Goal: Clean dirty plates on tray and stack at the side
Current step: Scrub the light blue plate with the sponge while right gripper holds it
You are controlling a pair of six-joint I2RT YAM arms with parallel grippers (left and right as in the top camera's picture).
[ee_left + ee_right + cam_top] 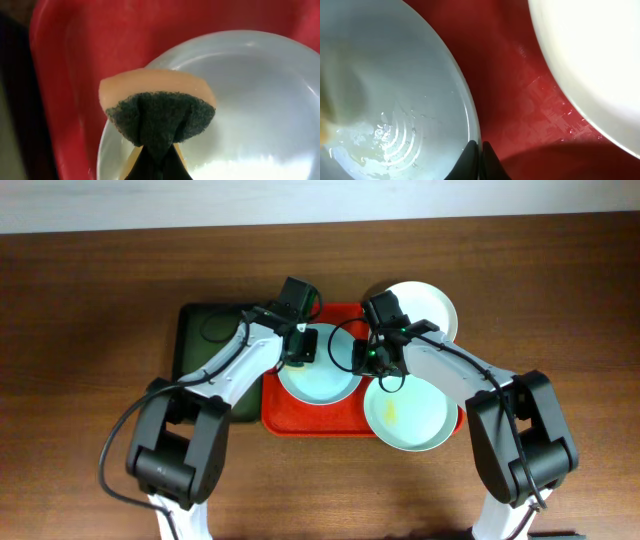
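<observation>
Nearest the robot, a pale green plate (410, 420) lies flat and face up on the right end of the red tray (283, 422), its edge hanging a little past the tray's rim; a yellow smear (390, 412) in its middle suggests it has yet to be wiped. The tray rests on a brown wooden desk (80, 300), its long axis running left to right across the robot's front. Just beyond, on the tray's left half, sits the pale blue plate (325, 385), also flat and face up, its surface wet and streaked. Being round, the plates have no long axis. The left tool (157, 152) pinches a sponge (157, 107) so that it buckles, dark scouring face toward the wrist camera and peach foam beyond, held over the plate's left rim, apparently to scrub it. The right tool (480, 160) has its tips pressed together on this plate's right rim, nipping the edge, likely to steady the plate during wiping. Farthest away, a white plate (430, 305) lies at the tray's far right corner, partly over the rim. A dark green tray (205, 330) sits just beside the red one, on its left.
</observation>
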